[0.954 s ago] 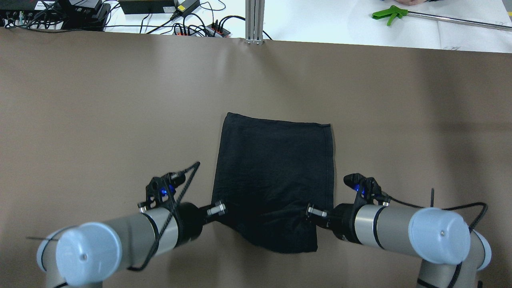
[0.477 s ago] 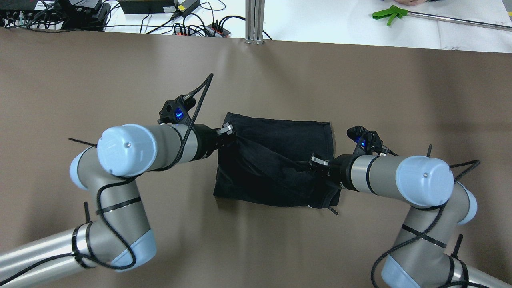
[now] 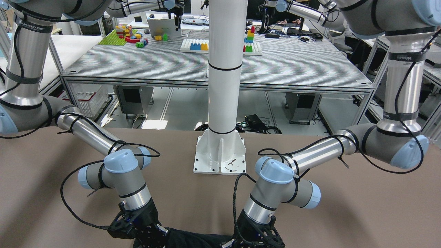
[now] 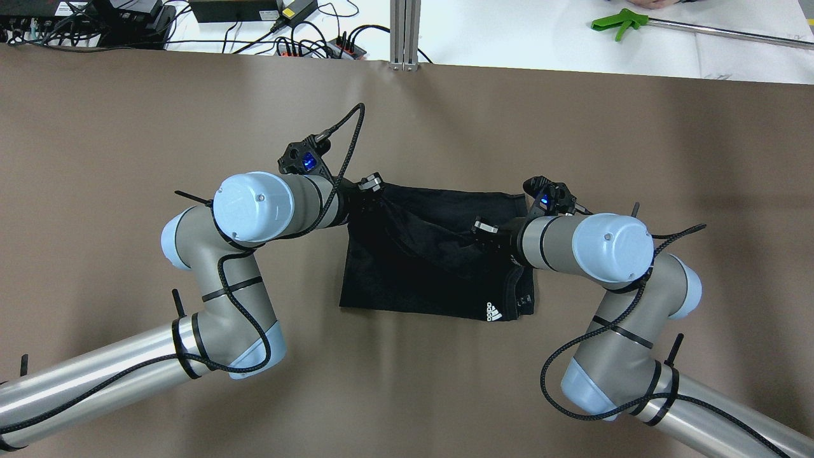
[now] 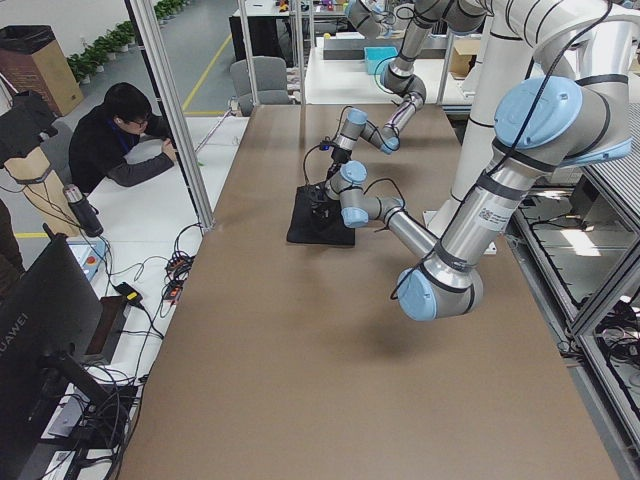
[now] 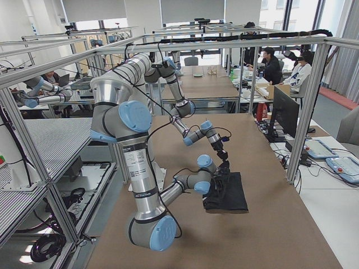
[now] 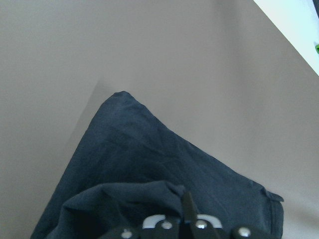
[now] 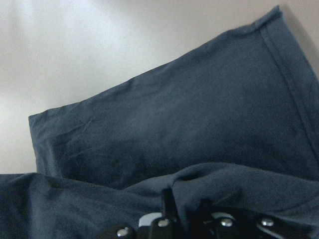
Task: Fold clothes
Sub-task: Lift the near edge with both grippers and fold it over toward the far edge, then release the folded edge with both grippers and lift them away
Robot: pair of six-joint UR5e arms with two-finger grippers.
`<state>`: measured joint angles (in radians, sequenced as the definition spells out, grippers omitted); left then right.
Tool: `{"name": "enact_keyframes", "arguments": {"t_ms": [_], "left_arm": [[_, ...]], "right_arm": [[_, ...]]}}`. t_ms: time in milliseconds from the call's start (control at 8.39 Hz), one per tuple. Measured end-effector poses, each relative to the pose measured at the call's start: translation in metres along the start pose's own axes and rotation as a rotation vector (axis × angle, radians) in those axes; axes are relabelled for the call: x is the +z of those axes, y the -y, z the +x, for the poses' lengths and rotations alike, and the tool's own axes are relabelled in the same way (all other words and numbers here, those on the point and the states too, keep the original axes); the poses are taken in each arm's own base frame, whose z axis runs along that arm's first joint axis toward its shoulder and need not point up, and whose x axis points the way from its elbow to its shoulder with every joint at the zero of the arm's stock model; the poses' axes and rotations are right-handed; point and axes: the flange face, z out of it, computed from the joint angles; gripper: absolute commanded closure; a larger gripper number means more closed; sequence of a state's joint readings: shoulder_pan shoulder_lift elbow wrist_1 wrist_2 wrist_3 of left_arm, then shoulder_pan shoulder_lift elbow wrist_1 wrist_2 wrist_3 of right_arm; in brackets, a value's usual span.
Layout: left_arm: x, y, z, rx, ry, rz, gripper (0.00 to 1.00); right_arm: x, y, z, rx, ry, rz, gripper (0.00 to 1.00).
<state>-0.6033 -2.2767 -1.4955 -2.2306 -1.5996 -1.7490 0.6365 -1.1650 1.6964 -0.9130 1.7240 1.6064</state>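
The clothes (image 4: 420,280) are one black garment on the brown table, doubled over, with a small white logo (image 4: 493,312) near its front right corner. My left gripper (image 4: 371,186) is shut on a bunched fold of fabric at the garment's far left corner. My right gripper (image 4: 483,227) is shut on a lifted fold near the right side, short of the far hem. The left wrist view shows the clothes (image 7: 149,164) gathered at the fingers, and so does the right wrist view of the clothes (image 8: 199,124). In the front-facing view only a strip of the clothes (image 3: 193,239) shows.
The white pillar base (image 3: 219,155) stands behind the garment on the robot's side. A green-handled tool (image 4: 620,24), an aluminium post (image 4: 405,32) and cables (image 4: 286,38) lie beyond the table's far edge. A person (image 5: 120,140) sits at the side bench.
Both grippers have carried the garment's near edge away from the robot toward the far hem. The cloth now lies doubled over and its white logo has come into view.
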Motion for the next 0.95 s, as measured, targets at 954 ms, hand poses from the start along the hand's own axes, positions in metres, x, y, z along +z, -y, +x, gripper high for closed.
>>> {"name": "enact_keyframes", "arguments": {"t_ms": [954], "left_arm": [[-0.016, 0.1, 0.002, 0.002, 0.025, 0.038, 0.06]], "right_arm": [[-0.035, 0.044, -0.009, -0.058, 0.028, -0.121, 0.05]]}}
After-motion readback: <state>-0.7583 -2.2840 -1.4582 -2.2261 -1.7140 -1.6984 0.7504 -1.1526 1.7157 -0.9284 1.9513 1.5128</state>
